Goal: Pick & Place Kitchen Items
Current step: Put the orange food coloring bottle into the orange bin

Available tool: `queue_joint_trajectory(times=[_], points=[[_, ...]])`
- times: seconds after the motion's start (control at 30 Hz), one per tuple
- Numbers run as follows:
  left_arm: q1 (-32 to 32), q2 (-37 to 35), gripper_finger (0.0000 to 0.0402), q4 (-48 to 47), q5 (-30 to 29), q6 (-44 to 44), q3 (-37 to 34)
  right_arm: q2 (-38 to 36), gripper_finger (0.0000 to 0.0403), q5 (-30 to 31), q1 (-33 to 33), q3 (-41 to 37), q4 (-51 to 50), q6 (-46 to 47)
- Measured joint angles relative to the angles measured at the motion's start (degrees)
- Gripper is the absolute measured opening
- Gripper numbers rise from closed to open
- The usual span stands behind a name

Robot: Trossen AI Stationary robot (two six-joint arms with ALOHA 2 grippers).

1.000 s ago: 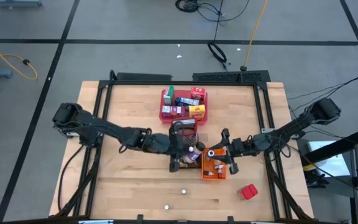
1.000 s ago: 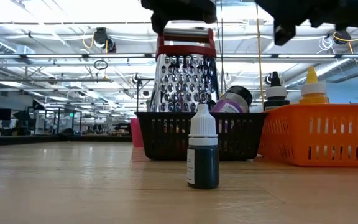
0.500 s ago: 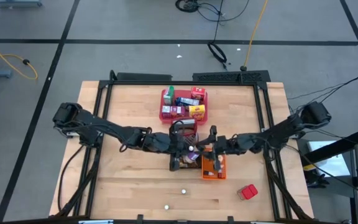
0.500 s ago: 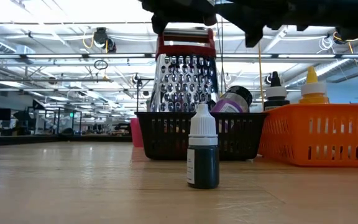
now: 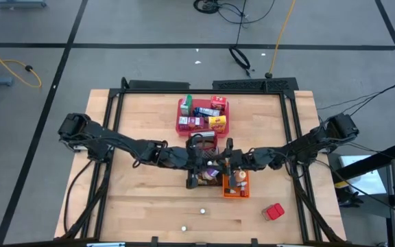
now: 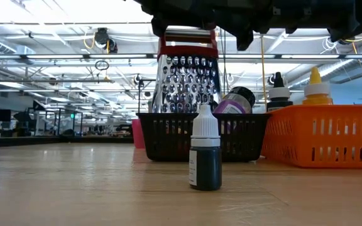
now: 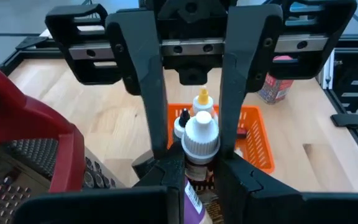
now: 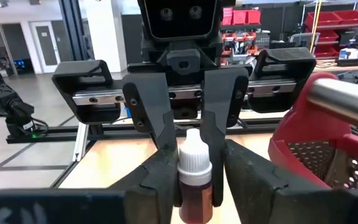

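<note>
While both arms meet mid-table, the item in play is a small dropper bottle (image 7: 201,140), white cap, dark reddish-brown body with a label, held off the table roughly over where the black wire basket (image 6: 168,135) and the orange bin (image 6: 332,135) sit side by side. The left gripper (image 5: 210,165) is pinching it: the left wrist view has its fingers (image 8: 157,124) pressed on the cap and shoulder. The right gripper (image 5: 226,163) is nose to nose with it, fingers spread and straddling the same bottle, with slivers of gap on both sides in the right wrist view, so I read no grip there yet. Looks like a handover is being set up, though that's my guess. Handling: light, rigid plastic, smooth and round, so it will want to rotate or squirt out of a flat pinch. The cap is the narrow, slick end; the labelled body below the shoulder is the better hold, squared across the widest part. The grater (image 6: 187,75) stands in the basket close by, so clearance is tight on that side. Another dark bottle (image 6: 205,157) stands alone on the table, near the low camera.
</note>
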Motion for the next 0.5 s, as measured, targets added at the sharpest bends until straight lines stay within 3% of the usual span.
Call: queue_joint_trajectory(times=[0.2,0.5], points=[[0.0,0.0,0.0051,-0.2,-0.1,-0.2,0.0,-0.5,0.0045,-0.1,0.0,0.0,-1.1,-0.5],[0.0,0.0,0.0052,-0.4,0.0,-0.1,0.0,-0.5,0.0042,-0.2,0.0,0.0,-1.2,-1.4]])
